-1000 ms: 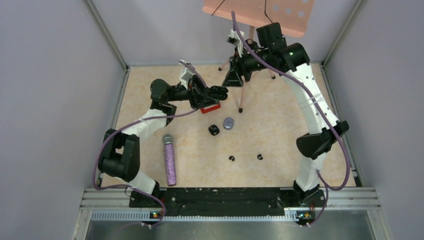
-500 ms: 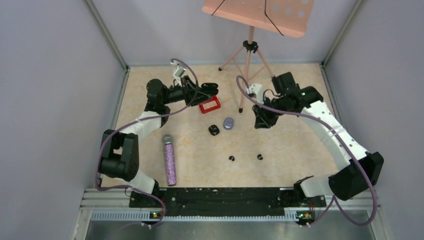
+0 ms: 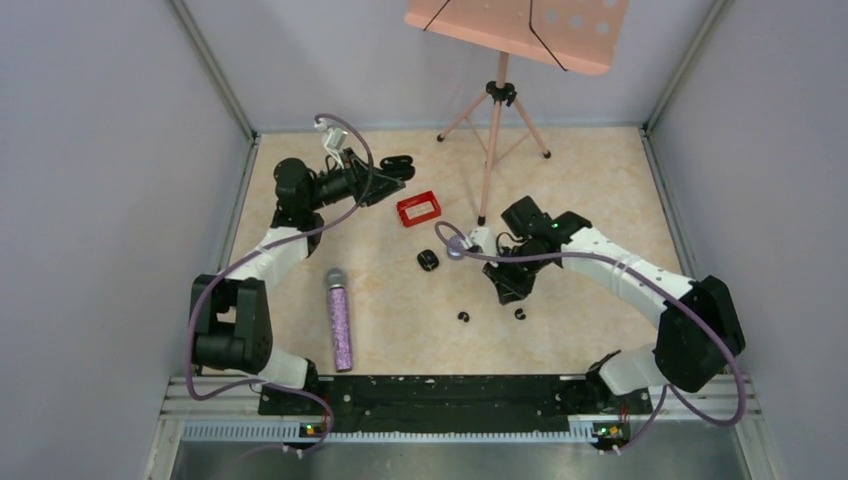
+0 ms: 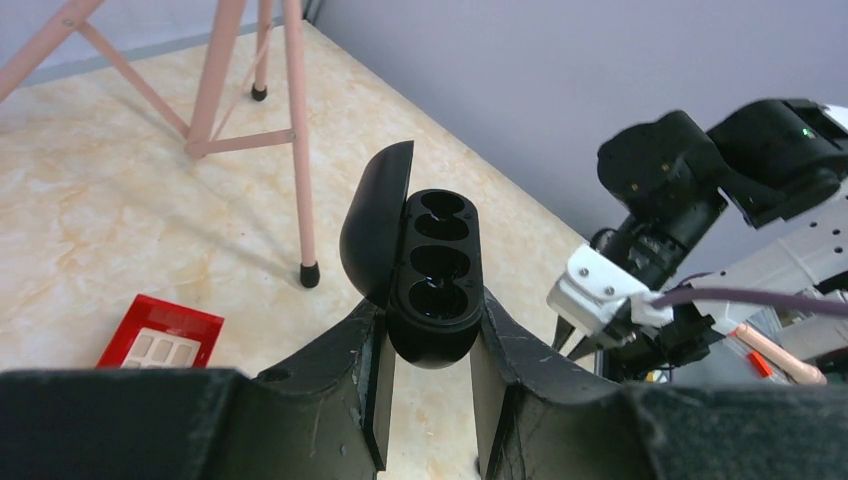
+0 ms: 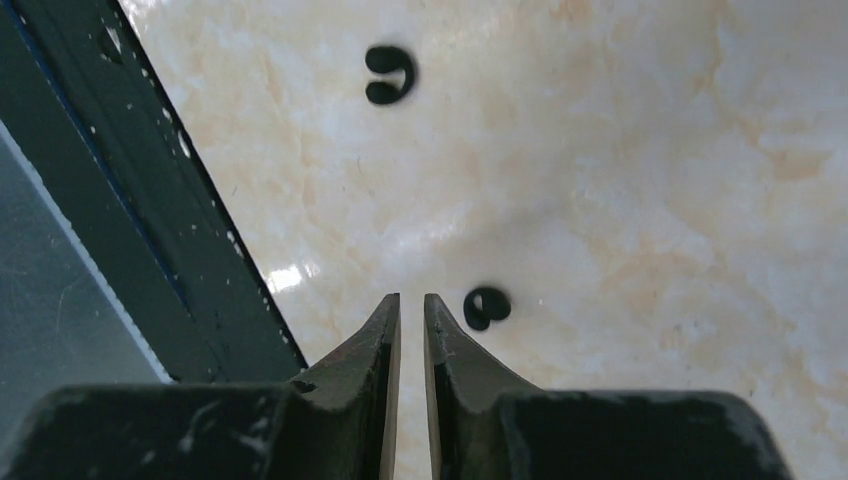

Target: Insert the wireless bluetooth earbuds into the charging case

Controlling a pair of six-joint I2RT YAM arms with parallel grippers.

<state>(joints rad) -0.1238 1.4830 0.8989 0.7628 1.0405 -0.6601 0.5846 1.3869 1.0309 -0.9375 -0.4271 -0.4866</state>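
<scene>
"Right wrist view: what changed?"

"The right pincer (image 5: 411,305) swung down from the pink tripod stand (image 3: 491,150) to the marbled bench (image 5: 650,150), narrowing to a thin slit, holding nothing. Pickup looks next: a tiny black curled earbud (image 5: 487,307) lies just beside its tips, a second earbud (image 5: 390,76) farther ahead."

"Orientation?"

"Flat; axis unclear. The left pincer (image 4: 432,335) clamps the black oval charging case (image 4: 437,260), long axis pointing away from its fingers, lid open, wells empty."
</scene>
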